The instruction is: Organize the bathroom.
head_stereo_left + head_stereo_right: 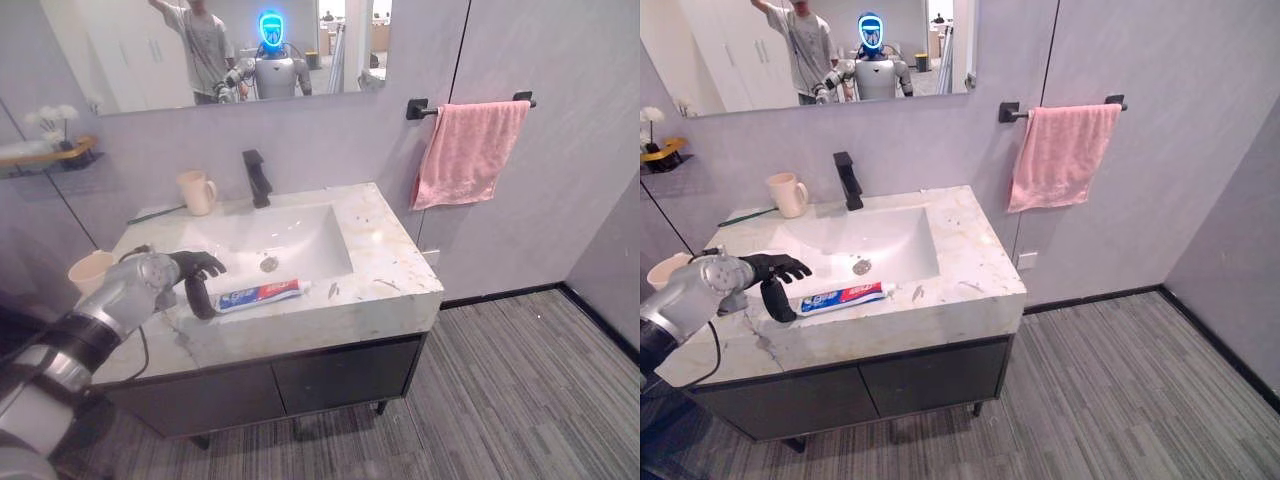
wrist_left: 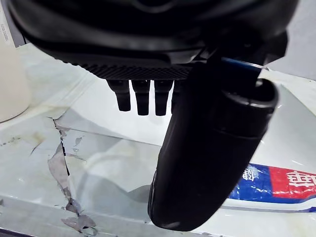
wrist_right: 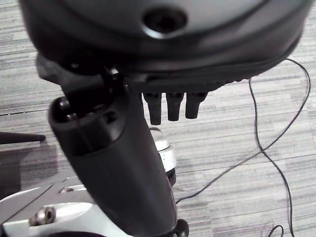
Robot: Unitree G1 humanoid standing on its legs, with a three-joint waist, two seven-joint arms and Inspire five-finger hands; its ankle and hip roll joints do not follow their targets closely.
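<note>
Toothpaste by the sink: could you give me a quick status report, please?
Left hand open, thumb down at the toothpaste tail end, no grip. Tube flat on counter at basin's front rim. Right hand open, low over the floor. Nothing blocking.

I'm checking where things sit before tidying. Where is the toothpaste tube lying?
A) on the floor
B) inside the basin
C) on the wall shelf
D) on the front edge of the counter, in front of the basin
D: the toothpaste tube lies flat on the counter in front of the basin, by the left hand.

head pair high, wrists close, downward
</note>
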